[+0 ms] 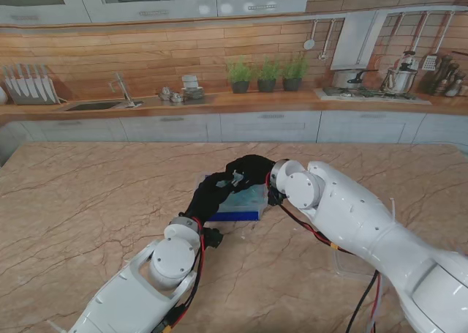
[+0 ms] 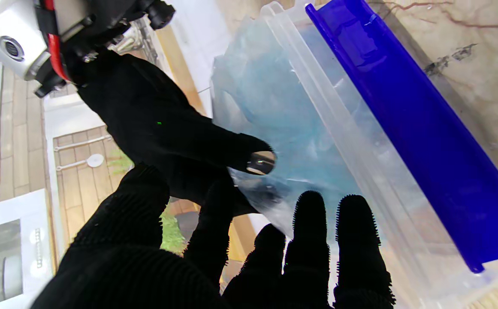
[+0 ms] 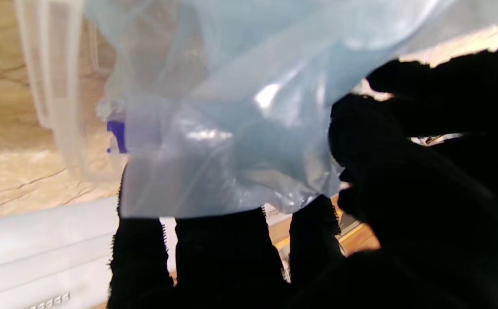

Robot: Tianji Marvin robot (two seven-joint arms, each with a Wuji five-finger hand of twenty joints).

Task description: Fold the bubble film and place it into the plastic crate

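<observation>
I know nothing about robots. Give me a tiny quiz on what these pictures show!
1. True or false: the bubble film is lying flat on the table, away from both hands.
2. What colour is the plastic crate's handle bar?
3. Which hand pinches the film: A) right hand B) neither?

Key: 1 false, it is at the crate between the left hand and right hand. 2 blue. 3 A.

Marble table [image 1: 88,201] carries the plastic crate [image 1: 245,214]
</observation>
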